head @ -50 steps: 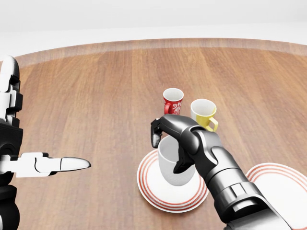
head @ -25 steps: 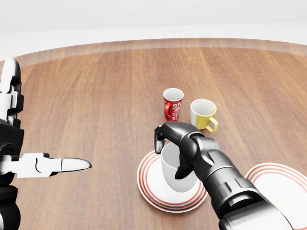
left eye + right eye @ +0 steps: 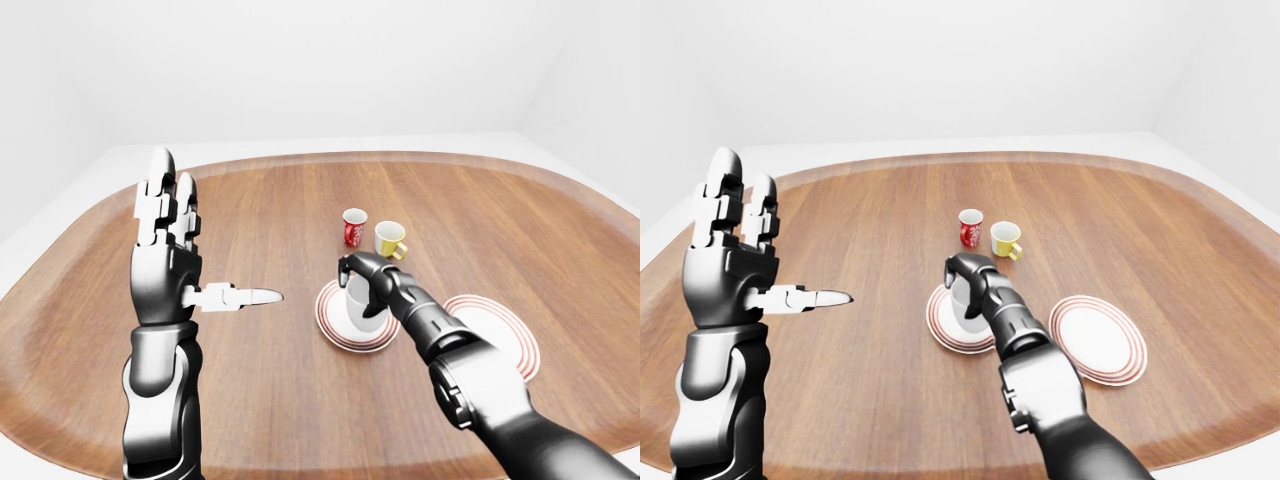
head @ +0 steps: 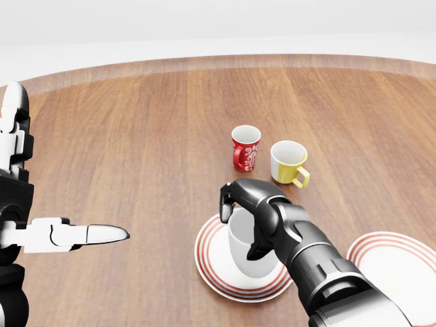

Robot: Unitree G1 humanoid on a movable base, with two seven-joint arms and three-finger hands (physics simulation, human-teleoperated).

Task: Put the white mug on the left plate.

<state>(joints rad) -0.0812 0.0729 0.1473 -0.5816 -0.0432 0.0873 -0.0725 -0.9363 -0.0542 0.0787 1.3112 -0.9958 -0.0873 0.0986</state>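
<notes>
White mug (image 4: pixel 249 247) lower vs 1 s ago, on left plate (image 4: pixel 212 264), right-hand fingers (image 4: pixel 225 201) still grasping it; left hand (image 3: pixel 165 262) splayed.

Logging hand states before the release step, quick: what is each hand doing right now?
Left hand: open, fingers spread upright, holding nothing.
Right hand: closed around the white mug, which is over the left plate.
</notes>
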